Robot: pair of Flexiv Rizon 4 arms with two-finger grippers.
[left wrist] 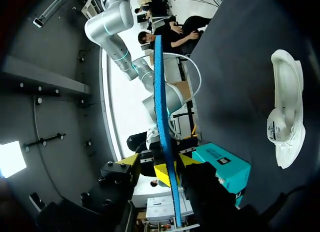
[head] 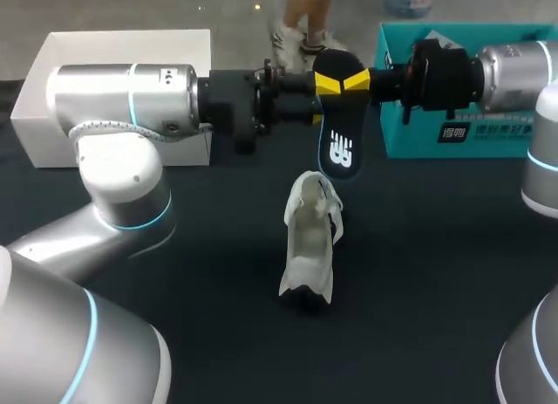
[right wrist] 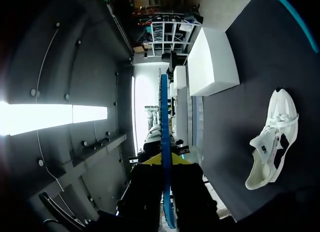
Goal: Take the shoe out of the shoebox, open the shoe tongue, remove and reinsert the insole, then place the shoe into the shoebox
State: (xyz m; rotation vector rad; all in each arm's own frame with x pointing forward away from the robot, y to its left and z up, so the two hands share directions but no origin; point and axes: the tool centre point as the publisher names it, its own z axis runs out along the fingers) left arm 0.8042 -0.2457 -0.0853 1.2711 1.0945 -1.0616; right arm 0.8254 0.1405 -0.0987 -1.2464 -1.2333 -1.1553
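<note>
R gripper [head: 340,79] clamped on insole [head: 340,147] top end, hangs 12→6. L gripper [head: 299,92] at its 9, grip: can't tell. Shoe [head: 311,243] on table [head: 418,273] at insole's 6, axis 12–6.

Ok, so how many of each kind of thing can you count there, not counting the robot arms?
Boxes: 2, a white box and a teal box
Shoes: 1, the white shoe
Insoles: 1, the dark insole, held above the table
Total: 4
</note>
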